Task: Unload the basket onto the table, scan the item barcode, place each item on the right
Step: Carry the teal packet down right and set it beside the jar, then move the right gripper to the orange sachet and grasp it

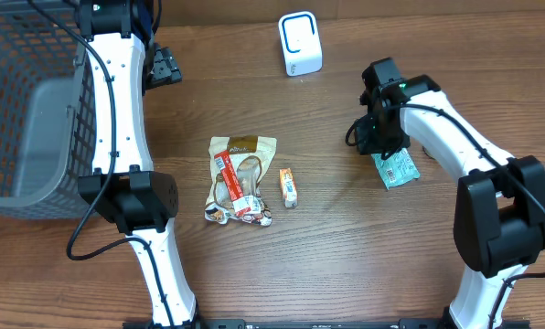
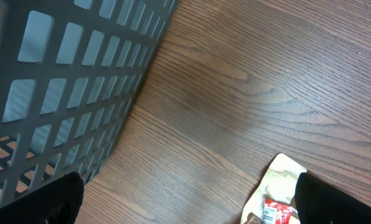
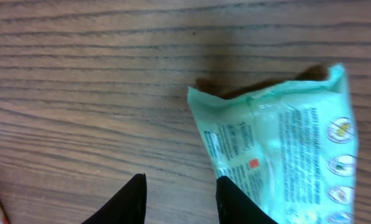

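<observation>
A pale green printed packet (image 1: 397, 169) lies flat on the wooden table, and it fills the right side of the right wrist view (image 3: 285, 149). My right gripper (image 1: 370, 137) hangs just left of it, open (image 3: 180, 202). Only bare wood shows between its fingers, and the right-hand fingertip (image 3: 235, 199) sits at the packet's left edge. The white scanner (image 1: 300, 43) stands at the back centre. My left gripper (image 1: 163, 68) is near the basket, wide open (image 2: 192, 208) and holding nothing.
A grey mesh basket (image 1: 30, 110) stands at the far left (image 2: 61, 93). A tan snack bag with a red label (image 1: 240, 174) and a small orange packet (image 1: 289, 185) lie mid-table. The bag's corner shows at the left wrist view's lower right (image 2: 279, 193).
</observation>
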Controlling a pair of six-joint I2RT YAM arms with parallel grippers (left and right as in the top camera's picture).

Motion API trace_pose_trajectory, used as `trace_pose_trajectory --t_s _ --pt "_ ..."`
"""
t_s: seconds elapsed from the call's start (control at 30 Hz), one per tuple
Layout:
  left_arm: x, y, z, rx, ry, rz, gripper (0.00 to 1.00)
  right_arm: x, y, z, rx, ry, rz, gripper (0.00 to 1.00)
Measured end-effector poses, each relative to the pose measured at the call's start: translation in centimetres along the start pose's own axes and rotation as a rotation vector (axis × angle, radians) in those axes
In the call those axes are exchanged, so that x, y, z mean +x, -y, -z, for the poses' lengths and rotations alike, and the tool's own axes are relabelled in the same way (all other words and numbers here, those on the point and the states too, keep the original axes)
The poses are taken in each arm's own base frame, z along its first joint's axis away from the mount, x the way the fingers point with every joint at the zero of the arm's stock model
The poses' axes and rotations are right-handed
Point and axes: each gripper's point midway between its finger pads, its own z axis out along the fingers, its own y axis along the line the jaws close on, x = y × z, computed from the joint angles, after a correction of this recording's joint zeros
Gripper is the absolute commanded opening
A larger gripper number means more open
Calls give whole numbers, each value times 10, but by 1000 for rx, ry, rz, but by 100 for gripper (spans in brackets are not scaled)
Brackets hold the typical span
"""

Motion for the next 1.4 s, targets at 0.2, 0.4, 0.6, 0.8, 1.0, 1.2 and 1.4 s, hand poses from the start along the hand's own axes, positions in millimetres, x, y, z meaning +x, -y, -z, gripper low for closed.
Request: trace_pose_trajectory --t_s 0.2,0.4,0.6,0.8,1.0,1.2,1.4 --pt "0 0 0 0 0 0 100 9 -4 -22 3 12 19 32" --pt "0 0 0 0 0 0 100 18 11 -26 94 -8 23 32" --pt "0 0 0 0 0 0 100 21 34 -23 173 -23 1 34" --pt "0 0 0 0 0 0 100 31 29 -23 135 -71 -3 38" --pt "0 0 0 0 0 0 100 25 -51 -10 -148 -42 69 41" --pt "0 0 0 0 0 0 100 26 -138 14 -350 29 112 49" --pt "0 0 0 0 0 0 100 55 -173 8 -248 38 174 61"
